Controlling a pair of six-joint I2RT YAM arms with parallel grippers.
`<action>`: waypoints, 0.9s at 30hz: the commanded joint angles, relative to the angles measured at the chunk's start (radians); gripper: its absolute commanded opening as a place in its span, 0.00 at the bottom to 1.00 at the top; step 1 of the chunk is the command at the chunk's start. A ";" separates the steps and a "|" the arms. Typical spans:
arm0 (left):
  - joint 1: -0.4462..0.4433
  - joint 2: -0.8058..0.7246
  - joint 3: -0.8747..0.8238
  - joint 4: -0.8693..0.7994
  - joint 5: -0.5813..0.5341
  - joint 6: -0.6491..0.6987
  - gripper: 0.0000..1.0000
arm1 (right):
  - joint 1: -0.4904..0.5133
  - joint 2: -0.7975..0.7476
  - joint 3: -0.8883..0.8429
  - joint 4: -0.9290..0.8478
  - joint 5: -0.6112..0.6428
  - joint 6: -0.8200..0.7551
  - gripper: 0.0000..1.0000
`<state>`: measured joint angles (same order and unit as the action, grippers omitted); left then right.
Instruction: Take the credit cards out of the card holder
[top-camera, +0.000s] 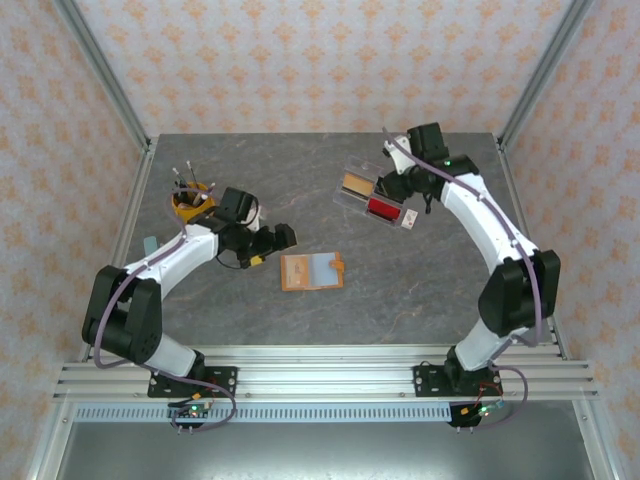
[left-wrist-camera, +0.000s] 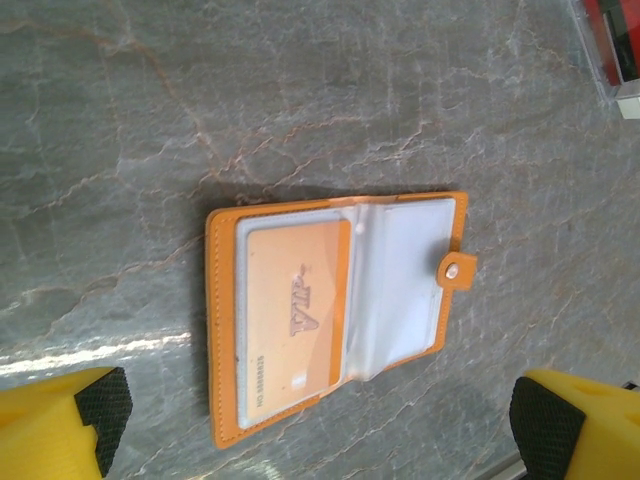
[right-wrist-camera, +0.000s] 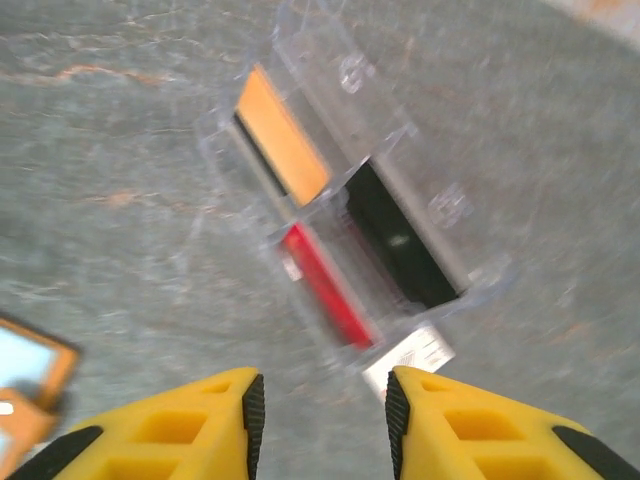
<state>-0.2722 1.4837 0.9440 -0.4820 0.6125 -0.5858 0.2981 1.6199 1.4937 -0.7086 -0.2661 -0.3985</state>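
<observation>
Left wrist view shows you the card holder (left-wrist-camera: 395, 285) open, bare table (left-wrist-camera: 150, 120) all round, its card (left-wrist-camera: 295, 310) reading "VIP"; left gripper (left-wrist-camera: 322, 418) gapes wide, right gripper (right-wrist-camera: 322, 405) parted, empty.

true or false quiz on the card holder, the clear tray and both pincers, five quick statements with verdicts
1. The card holder lies open on the table. True.
2. A tan card marked VIP sits inside the card holder. True.
3. The left pincer is shut on the card holder. False: its jaws are wide open and apart from the holder.
4. The clear tray holds nothing. False: it holds a tan piece, a black piece and a red piece.
5. The right pincer has nothing between its fingers. True.
</observation>
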 joint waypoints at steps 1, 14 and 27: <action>0.010 -0.045 -0.049 0.021 -0.033 -0.028 1.00 | 0.081 -0.074 -0.116 0.033 0.003 0.306 0.39; 0.004 -0.082 -0.153 0.136 0.060 -0.092 0.94 | 0.391 0.029 -0.339 0.364 -0.140 0.912 0.41; -0.080 -0.028 -0.150 0.216 0.022 -0.159 0.58 | 0.447 0.262 -0.322 0.524 -0.224 1.083 0.28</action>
<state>-0.3367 1.4307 0.7898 -0.3027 0.6540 -0.7219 0.7437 1.8584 1.1580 -0.2211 -0.4805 0.6395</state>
